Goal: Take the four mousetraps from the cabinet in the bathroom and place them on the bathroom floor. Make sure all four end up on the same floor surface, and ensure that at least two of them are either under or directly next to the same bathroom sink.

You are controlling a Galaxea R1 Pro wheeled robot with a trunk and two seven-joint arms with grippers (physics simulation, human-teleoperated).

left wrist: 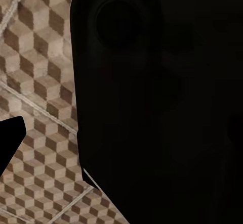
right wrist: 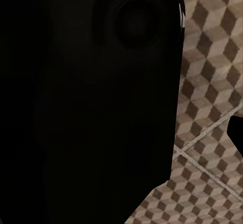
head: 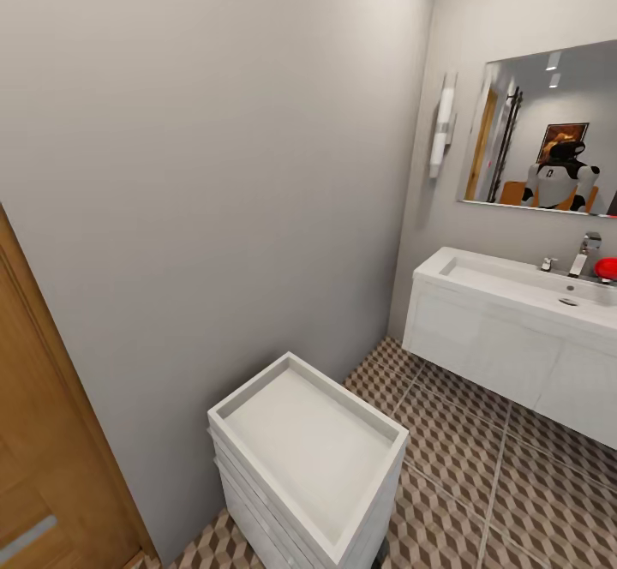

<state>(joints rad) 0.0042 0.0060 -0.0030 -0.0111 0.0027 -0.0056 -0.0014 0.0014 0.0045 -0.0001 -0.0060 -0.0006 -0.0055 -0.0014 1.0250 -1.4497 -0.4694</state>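
Two wrist cameras give us little of the grippers themselves: in the left wrist view a large black body [left wrist: 162,102] blocks most of the frame, with one dark tip [left wrist: 9,138] at the edge, and in the right wrist view a like black mass [right wrist: 86,97] covers the frame, with a dark tip [right wrist: 237,131] at its margin. We cannot tell whether either gripper is released or clenched, and we see nothing held.

Beyond the black bodies, both wrist views show the bathroom floor [left wrist: 40,87], its cube-pattern tiles in brown, beige and white crossed by thin grey grout lines.

From the head view we record the same floor [head: 480,483] running under the sink [head: 506,282], a long white basin on a white wall-hung vanity, with a chrome tap [head: 586,254] and a red object [head: 607,268] beside it. A mirror [head: 548,128] hangs above. Nearer to us stands a white narrow drawer unit [head: 308,458] with a tray-like top, close against the grey wall [head: 214,166]. A wooden door [head: 43,432] occupies the near left edge. A white wall lamp [head: 442,128] is fixed beside the mirror.
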